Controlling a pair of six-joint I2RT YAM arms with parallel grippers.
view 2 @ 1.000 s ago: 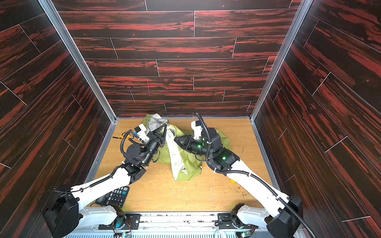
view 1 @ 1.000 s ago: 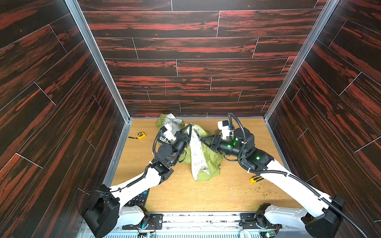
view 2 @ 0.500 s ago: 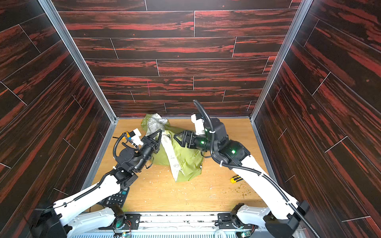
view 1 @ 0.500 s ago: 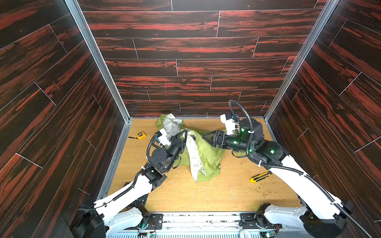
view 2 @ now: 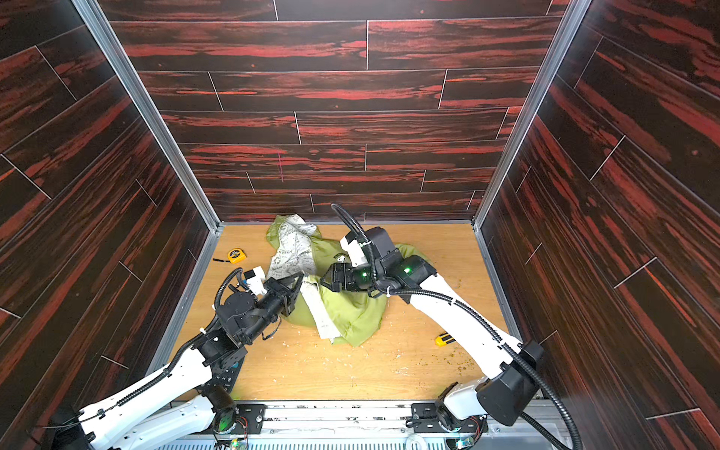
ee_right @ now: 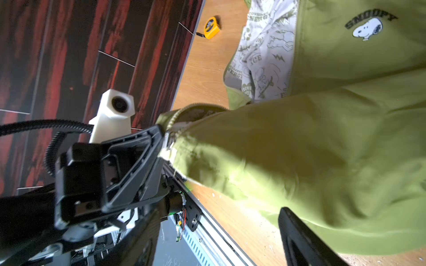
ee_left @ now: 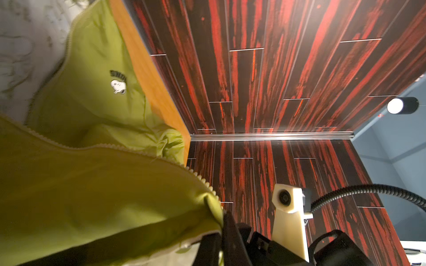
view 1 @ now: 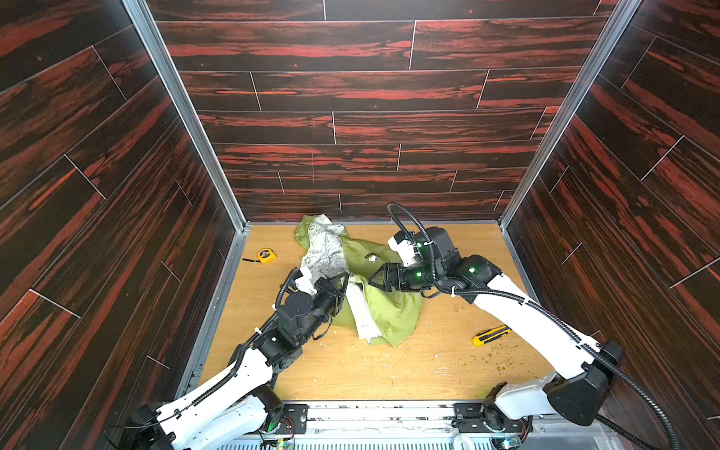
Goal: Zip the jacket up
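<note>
The jacket [view 1: 389, 311] lies bunched in the middle of the table [view 1: 350, 374], its far end close to the back wall, and it is plainly unzipped. The front gapes so that the white printed lining [view 1: 325, 253] shows beside the chest logo [view 1: 372, 257]. In the left wrist view two rows of zipper teeth [ee_left: 200, 180] run well apart, one along the lifted near edge and the other curving past the lining. Nowhere do they mesh, so by my judgement none of the zipping itself is done.

What is in hand is the set-up. The left gripper [view 1: 345, 279] has its fingers [ee_right: 152, 140] clenched on a corner of the front edge, right at the end of a zipper row, and holds that corner off the table (whether the slider sits there is too blurred to tell). The right gripper [view 1: 373, 281] is just beside it with its fingers spread and released. No cloth drapes over either finger [ee_right: 297, 228], and nothing is pinched.

Left to do, I reckon: find the opposite bottom end, bring the two ends together, seat one in the slider, then draw the slider up the whole front. A tape measure [view 1: 266, 255] and a utility knife [view 1: 491, 336] lie apart from the jacket and play no part.
</note>
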